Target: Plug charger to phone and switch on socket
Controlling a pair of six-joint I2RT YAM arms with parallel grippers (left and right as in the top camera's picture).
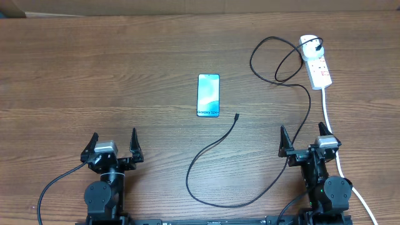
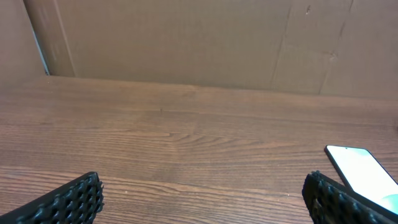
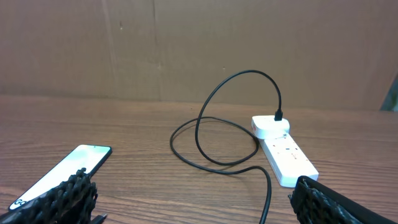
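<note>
The left pincer (image 1: pixel 114 139) and the right pincer (image 1: pixel 302 132) sit at the near edge of the desk (image 1: pixel 94 75) with jaws spread wide and nothing between them, seemingly parked ready to begin. The phone (image 1: pixel 209 95) lies flat mid-desk, slim, its blue-teal screen lit, with dark lettering at the near short edge. The thin black charger (image 1: pixel 212 147) loops from the white socket (image 1: pixel 317 64) at far right, its free tip (image 1: pixel 237 115) near the phone but apart from it.

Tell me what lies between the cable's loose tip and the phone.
Nothing visible does. The cable tip lies near the phone's lower right corner, apart from it, with only the table surface between them.
</note>
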